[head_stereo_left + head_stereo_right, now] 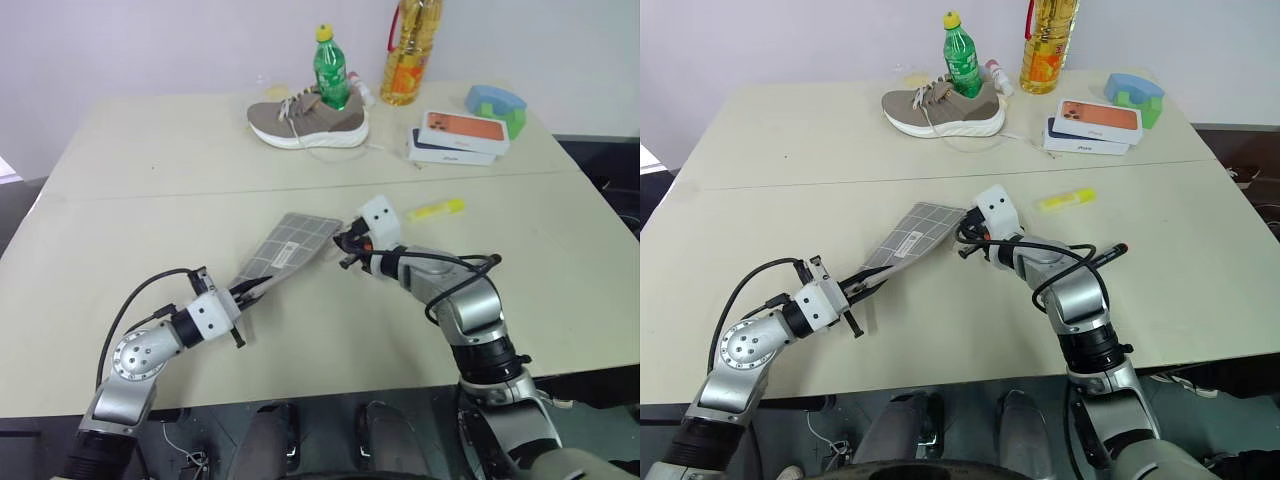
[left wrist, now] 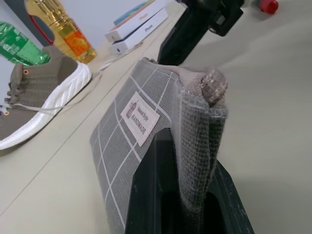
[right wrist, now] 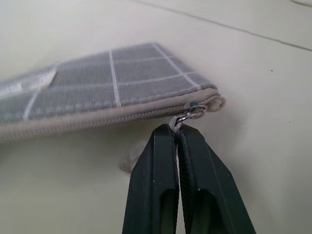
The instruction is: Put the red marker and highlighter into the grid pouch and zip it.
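Grid pouch held off the table between the two grippers, near the centre, tilted with its far end higher. Soft grey fabric, judged light and limp: likely to sag and twist unless kept taut from both ends. Left gripper clamped on the near end, fabric bunched between its fingers. Right gripper closed on the loop pull at the far corner, beside the small metal ring; best purchase for opening judged to be this pull, drawn along the zipper line against the left hold. Zipper apparently closed along its visible length. Highlighter lying on the table just beyond the right gripper, stubby, probably smooth and inclined to roll. Small red cap-like tip seen past the right gripper, cut off at the frame edge; identity as the red marker uncertain. Pouch contents hidden.
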`<state>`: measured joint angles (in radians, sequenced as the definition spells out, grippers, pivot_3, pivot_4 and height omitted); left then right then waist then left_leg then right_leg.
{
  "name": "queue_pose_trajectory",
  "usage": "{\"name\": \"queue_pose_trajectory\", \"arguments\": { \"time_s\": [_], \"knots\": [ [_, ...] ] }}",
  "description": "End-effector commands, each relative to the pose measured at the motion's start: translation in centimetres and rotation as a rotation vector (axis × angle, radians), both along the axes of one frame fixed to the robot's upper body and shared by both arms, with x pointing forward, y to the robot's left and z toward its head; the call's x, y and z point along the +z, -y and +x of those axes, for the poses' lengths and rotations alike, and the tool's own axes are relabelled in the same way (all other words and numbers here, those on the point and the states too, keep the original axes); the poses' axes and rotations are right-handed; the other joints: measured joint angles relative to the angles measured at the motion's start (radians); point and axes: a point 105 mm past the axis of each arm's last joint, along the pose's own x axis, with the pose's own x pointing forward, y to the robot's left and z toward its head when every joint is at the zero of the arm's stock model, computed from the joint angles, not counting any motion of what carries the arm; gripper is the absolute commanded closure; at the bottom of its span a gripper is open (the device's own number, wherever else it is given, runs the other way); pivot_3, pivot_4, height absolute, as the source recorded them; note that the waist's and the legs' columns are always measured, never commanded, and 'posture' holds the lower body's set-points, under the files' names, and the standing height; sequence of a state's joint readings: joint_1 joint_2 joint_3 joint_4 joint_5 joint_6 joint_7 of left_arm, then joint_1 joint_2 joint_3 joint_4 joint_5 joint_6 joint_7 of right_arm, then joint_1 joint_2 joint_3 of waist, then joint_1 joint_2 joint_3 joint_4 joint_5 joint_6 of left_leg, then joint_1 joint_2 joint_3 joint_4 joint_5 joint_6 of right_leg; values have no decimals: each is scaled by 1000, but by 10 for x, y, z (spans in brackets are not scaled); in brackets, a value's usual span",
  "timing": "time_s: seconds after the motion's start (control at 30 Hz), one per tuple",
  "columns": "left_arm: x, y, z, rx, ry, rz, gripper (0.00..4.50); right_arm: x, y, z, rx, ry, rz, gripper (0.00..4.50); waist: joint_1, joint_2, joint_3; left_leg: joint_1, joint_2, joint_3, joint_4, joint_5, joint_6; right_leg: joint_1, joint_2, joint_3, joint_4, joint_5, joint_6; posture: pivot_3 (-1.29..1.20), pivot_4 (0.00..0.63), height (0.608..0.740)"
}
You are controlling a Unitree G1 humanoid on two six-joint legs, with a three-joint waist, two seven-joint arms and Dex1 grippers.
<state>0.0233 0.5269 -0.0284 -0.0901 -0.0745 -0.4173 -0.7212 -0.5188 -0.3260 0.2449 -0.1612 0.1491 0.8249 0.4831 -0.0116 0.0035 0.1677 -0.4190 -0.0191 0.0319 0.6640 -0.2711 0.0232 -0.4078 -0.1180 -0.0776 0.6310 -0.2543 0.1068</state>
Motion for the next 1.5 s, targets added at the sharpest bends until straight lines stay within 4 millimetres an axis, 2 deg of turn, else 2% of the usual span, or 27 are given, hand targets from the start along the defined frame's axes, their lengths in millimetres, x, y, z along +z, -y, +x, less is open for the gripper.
{"name": "queue_pose_trajectory", "arguments": {
  "time_s": [0.03,0.33,0.57,0.83,1.03,1.17,1.3,1.37,1.4,1.43,1.47,1.5],
  "knots": [
    [11,15,3,-27,38,-31,4500,18,-21,-18,163,110,-46,4446,1,0,0,0,0,0,0,0,0,0,0,0,0,0,0,0,150,740],
    [5,42,18,-56,26,-23,4500,27,-31,-41,341,223,-156,4446,2,-1,0,0,0,0,1,0,0,1,0,-1,0,0,0,0,150,740],
    [11,69,43,-88,63,-44,4500,38,-41,-67,499,283,-199,4446,11,-1,0,0,0,-1,3,0,0,2,0,-1,0,0,0,0,150,740],
    [13,82,64,-91,91,-52,4500,47,-42,-73,531,316,-215,4446,23,-2,0,0,0,-1,3,0,0,2,1,-2,0,0,0,0,150,740],
    [19,96,70,-110,107,-84,4500,48,-45,-73,531,320,-208,4446,25,-2,0,0,-1,-1,4,0,1,3,0,-2,0,0,0,0,150,740],
    [21,94,73,-98,114,-94,4500,45,-37,-73,507,246,-171,4446,24,-2,0,0,0,-1,4,0,1,3,0,-2,0,0,0,0,150,740],
    [26,85,77,-59,124,-110,4500,46,-11,-63,397,189,-144,3164,26,-2,0,0,0,-1,4,0,1,3,0,-2,0,0,1,0,150,740],
    [26,79,78,-41,127,-105,4500,51,3,-58,320,167,-103,2116,25,-2,1,0,-1,-2,4,0,1,4,0,-3,0,0,1,0,150,740],
    [25,76,78,-30,127,-102,4500,54,11,-55,279,160,-83,1766,25,-2,1,0,-1,-1,4,0,1,4,0,-3,0,0,1,0,150,740],
    [24,71,78,-16,126,-98,4500,57,22,-49,205,156,-67,1168,25,-2,1,0,-1,-1,4,0,1,4,0,-3,0,0,1,0,150,740],
    [24,68,78,-7,125,-95,4500,59,30,-45,155,153,-58,758,25,-2,1,0,-1,-2,4,0,1,4,0,-3,0,0,1,0,150,740],
    [22,65,78,4,122,-93,4500,61,44,-33,38,156,-45,206,25,-2,1,0,0,-2,4,0,1,3,0,-3,0,0,1,0,150,740]
  ]
}}
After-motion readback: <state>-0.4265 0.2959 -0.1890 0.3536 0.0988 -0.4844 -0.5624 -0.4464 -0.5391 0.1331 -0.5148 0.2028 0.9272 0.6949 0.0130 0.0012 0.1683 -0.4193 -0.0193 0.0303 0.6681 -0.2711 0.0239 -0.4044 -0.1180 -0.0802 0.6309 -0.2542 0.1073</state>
